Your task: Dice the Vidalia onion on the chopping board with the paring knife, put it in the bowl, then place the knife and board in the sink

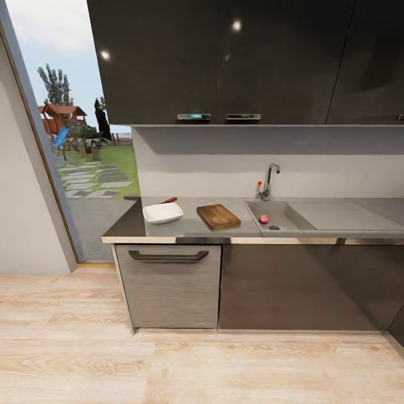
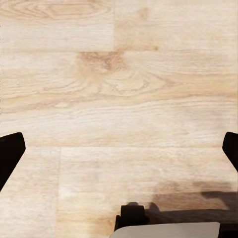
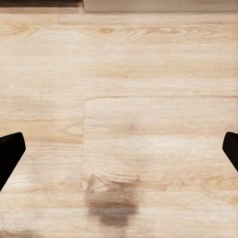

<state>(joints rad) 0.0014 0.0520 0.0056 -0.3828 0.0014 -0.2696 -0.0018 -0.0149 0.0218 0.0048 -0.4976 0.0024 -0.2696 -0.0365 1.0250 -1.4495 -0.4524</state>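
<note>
While over floor point(image 2: 124, 99), fingers point(image 2: 10, 153) wide, empty.

1. We face a grey countertop point(image 1: 191, 227) above dark cabinets, with light wooden floor point(image 1: 168, 365) near us.
2. On its left part we see the white bowl point(image 1: 163, 213), and the paring knife point(image 1: 169, 200) just behind it, its red handle showing.
3. Right of the bowl lies the chopping board point(image 1: 219, 216).
4. Further right we see the sink point(image 1: 336, 216), the Vidalia onion point(image 1: 264, 219) lying in its basin near the drain, below the faucet point(image 1: 269, 180).
</note>
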